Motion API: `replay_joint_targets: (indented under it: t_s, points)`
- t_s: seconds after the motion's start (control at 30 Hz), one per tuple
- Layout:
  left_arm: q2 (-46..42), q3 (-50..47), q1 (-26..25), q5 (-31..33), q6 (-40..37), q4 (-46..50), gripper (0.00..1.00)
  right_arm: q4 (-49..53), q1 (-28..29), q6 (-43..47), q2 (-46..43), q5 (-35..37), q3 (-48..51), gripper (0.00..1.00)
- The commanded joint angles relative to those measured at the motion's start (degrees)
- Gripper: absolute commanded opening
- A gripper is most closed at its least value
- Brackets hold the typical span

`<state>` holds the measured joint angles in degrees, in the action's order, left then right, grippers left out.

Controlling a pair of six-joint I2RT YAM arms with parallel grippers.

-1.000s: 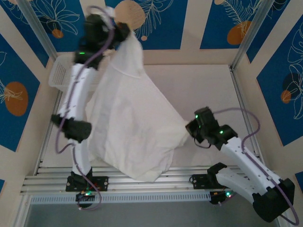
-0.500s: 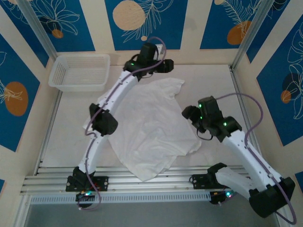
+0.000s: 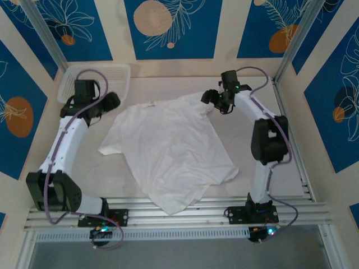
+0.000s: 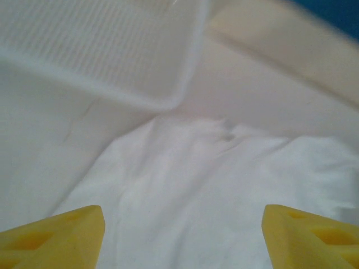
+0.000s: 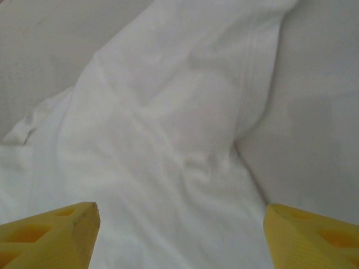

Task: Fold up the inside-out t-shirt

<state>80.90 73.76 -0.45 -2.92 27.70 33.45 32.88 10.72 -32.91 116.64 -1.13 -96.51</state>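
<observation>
Two grippers stand with jaws apart, holding nothing: the left gripper (image 3: 114, 101) hovers over the far-left corner of the t-shirt (image 3: 168, 151) beside the mesh basket (image 3: 120, 73), the right gripper (image 3: 209, 99) over its far-right sleeve. The t-shirt lies spread, wrinkled, mid-worktop (image 3: 252, 140); by my judgement no fold is made yet, so every fold remains. No brand or writing is legible.

We list: t-shirt (image 3: 168, 151), lying between both pairs of fingers, plain white throughout; left fingers (image 4: 53, 235) and right fingers (image 5: 50, 232), bright yellow; basket (image 4: 112, 61), beyond the left fingers, translucent white, fine mesh pattern; table (image 3: 101, 174), cream; arms (image 3: 67, 140), white with black joints, purple cables; walls (image 3: 185, 33), blue panels, white leaf outlines, orange and tan discs, cream bands.
</observation>
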Motion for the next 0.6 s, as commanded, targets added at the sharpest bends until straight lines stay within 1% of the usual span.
replay_joint_targets:
  t_s: [0.0,0.07,0.1,0.13,0.17,0.23,0.27,0.3,0.37,0.4,0.43,0.47,0.5,0.57]
  points:
    - [1.15,-6.22,3.89,-0.01,1.92,-0.13,0.74,3.44,-0.52,2.53,8.75,-2.30,-9.26,0.79]
    - [2.98,-8.65,6.00,-0.78,2.99,-1.54,0.75,6.33,-0.57,2.12,14.84,-3.17,-15.76,0.77]
    - [3.91,-9.60,6.79,-0.94,3.65,-2.27,0.75,7.70,-0.54,1.85,17.14,-3.75,-18.10,0.73]
    - [5.34,-10.21,7.44,-1.47,4.55,-2.91,0.76,9.03,-0.48,1.71,19.13,-4.25,-20.61,0.65]
    - [6.64,-10.73,7.95,-2.22,5.25,-3.80,0.76,9.67,-0.35,1.62,20.30,-4.31,-22.13,0.53]
    - [9.86,-11.43,8.37,-3.15,6.31,-5.83,0.78,10.66,-0.41,1.62,20.93,-4.02,-23.92,0.18]
    - [11.54,-11.23,8.39,-3.72,6.57,-6.46,0.78,10.70,-0.60,1.62,20.39,-3.64,-24.11,0.08]
    - [13.53,-10.65,8.43,-4.79,6.75,-6.79,0.79,10.48,-0.85,1.62,19.47,-3.33,-23.95,0.00]
    - [16.95,-10.13,8.40,-8.03,7.58,-8.27,0.79,9.63,-1.97,1.38,17.06,-3.40,-22.81,0.00]
    - [18.49,-10.19,8.38,-10.29,8.12,-9.75,0.77,8.94,-2.88,1.24,15.65,-3.60,-22.04,0.00]
    - [20.05,-10.42,8.36,-13.01,8.76,-11.55,0.74,8.77,-3.86,1.02,14.38,-3.35,-21.32,0.00]
    - [21.40,-10.64,8.23,-15.09,9.34,-13.00,0.69,8.67,-4.78,0.87,13.32,-2.95,-20.70,0.00]
    - [22.92,-10.61,7.85,-16.65,9.86,-14.10,0.59,8.47,-6.09,0.80,12.26,-2.44,-19.95,0.00]
    - [25.77,-9.60,6.58,-18.62,9.91,-15.14,0.35,8.39,-8.89,0.74,10.82,-1.53,-19.15,0.00]
